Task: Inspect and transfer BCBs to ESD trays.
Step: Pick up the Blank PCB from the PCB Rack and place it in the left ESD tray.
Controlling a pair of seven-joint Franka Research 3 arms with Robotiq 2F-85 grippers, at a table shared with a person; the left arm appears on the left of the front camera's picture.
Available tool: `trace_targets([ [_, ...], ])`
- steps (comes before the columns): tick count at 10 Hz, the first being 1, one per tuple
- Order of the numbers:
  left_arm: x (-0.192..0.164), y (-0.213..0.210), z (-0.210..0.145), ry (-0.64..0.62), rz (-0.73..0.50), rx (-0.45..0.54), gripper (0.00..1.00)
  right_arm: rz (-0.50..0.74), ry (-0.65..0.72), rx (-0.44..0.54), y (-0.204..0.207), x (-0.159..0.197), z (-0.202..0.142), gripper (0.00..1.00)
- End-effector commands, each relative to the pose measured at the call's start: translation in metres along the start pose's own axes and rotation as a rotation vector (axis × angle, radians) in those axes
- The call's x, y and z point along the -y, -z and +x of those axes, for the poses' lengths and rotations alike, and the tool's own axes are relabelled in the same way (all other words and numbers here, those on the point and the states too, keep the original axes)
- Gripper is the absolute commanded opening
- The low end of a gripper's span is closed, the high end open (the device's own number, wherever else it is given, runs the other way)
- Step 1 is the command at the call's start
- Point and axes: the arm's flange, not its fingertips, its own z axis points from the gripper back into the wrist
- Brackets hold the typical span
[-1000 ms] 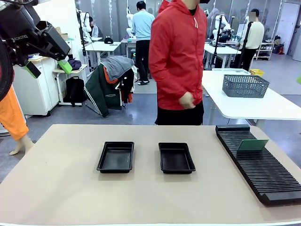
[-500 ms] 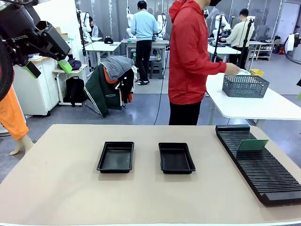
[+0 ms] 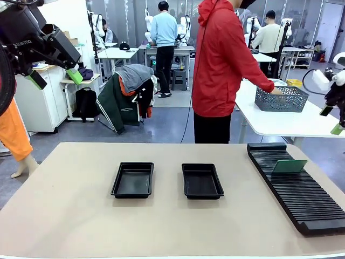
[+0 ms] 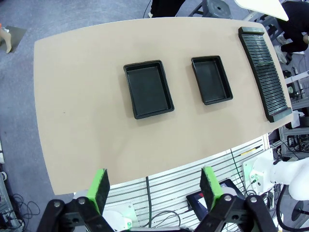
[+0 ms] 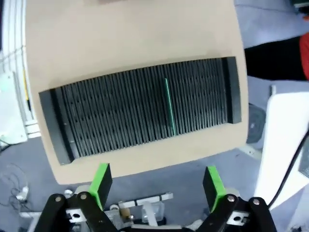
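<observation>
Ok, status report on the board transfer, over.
Left end effector open, right end effector open, both high. One BCB standing in rack, ESD trays empty. Nothing between rack and trays.

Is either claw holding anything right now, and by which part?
Nothing is held. The left claw and right claw are both open and empty; the BCB stands in the rack.

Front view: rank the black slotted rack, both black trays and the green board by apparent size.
1. Long black ribbed slotted rack.
2. Shallow glossy black rectangular plastic trays, left tray and right tray: alike, unranked.
3. Thin flat green rectangular circuit board in the rack.
</observation>
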Motion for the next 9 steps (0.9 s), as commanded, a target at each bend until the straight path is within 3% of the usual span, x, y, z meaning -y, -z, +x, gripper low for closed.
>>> trace_targets([
  [1, 0.0, 0.0, 0.0, -0.002, 0.006, -0.002, 1.0, -0.005, -0.097, 0.029, 0.022, 0.011, -0.005, 1.0],
  [9, 0.0, 0.0, 0.0, -0.002, 0.006, -0.002, 1.0, 0.05, -0.185, 0.057, 0.135, 0.045, -0.001, 1.0],
])
